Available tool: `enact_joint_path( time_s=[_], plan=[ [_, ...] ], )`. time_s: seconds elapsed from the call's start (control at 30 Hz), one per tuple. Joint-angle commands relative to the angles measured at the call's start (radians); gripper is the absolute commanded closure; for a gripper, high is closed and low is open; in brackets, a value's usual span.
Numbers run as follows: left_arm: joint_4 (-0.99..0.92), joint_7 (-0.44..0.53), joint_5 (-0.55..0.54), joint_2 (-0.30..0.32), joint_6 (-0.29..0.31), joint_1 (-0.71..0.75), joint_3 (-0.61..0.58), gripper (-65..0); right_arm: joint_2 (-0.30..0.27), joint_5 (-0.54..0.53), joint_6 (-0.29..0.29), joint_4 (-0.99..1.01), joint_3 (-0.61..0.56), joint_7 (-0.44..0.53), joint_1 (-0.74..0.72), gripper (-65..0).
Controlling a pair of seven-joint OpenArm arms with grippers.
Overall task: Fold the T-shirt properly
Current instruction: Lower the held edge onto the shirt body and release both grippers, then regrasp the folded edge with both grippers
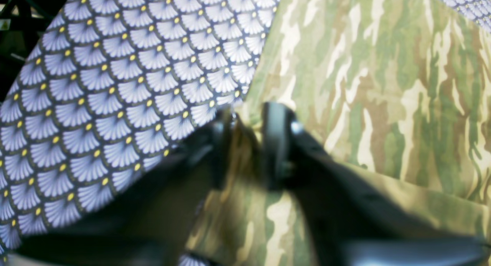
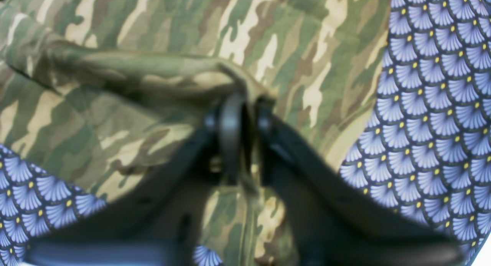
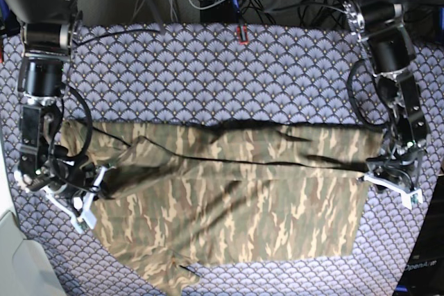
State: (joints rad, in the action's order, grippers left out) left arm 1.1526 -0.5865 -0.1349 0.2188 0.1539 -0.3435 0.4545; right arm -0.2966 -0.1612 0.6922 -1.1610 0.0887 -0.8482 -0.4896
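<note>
On the table's blue-grey scallop-patterned tablecloth lies the soft camouflage-print T-shirt, half-folded. Left end effector slightly parted, cloth between; right end effector pinches a fold.

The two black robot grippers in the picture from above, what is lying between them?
In the base view, only the camouflage cloth T-shirt stretches between the right gripper and the left gripper, on the blue-grey scallop-patterned tablecloth.
</note>
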Motion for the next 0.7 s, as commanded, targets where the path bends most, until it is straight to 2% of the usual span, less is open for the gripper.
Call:
enact_joint_path(
  time_s=[0.0,0.1,0.23,0.33,0.5,0.57,0.67],
  plan=[
    [0.025,0.026,-0.006,0.015,0.003,-0.027,0.0,-24.0,-0.013,-0.01,0.006,-0.018,0.004,0.02,-0.036,-16.4],
    [0.05,0.026,-0.006,0.017,0.005,-0.022,0.002,-29.9,-0.013,-0.011,0.006,-0.024,0.009,0.02,-0.036,-24.5],
    [0.122,0.018,-0.007,0.017,0.0,0.016,0.005,-30.3,-0.029,-0.011,0.006,-0.024,0.032,0.013,-0.033,-29.4],
    [0.198,0.018,-0.007,0.015,-0.001,0.091,0.007,-30.5,-0.037,-0.008,0.006,-0.024,0.107,-0.019,-0.019,-30.2],
    [0.264,0.023,-0.009,0.012,-0.003,0.215,0.019,-30.6,-0.063,-0.015,0.006,-0.078,0.24,-0.055,0.101,-30.1],
    [0.269,0.024,-0.01,0.004,0.005,0.252,0.063,-30.7,-0.059,-0.015,0.006,-0.156,0.27,-0.052,0.184,-30.1],
    [0.277,0.021,-0.038,-0.025,0.008,0.286,0.135,-30.8,-0.023,-0.015,0.006,-0.308,0.299,-0.053,0.294,-30.1]
  ],
)
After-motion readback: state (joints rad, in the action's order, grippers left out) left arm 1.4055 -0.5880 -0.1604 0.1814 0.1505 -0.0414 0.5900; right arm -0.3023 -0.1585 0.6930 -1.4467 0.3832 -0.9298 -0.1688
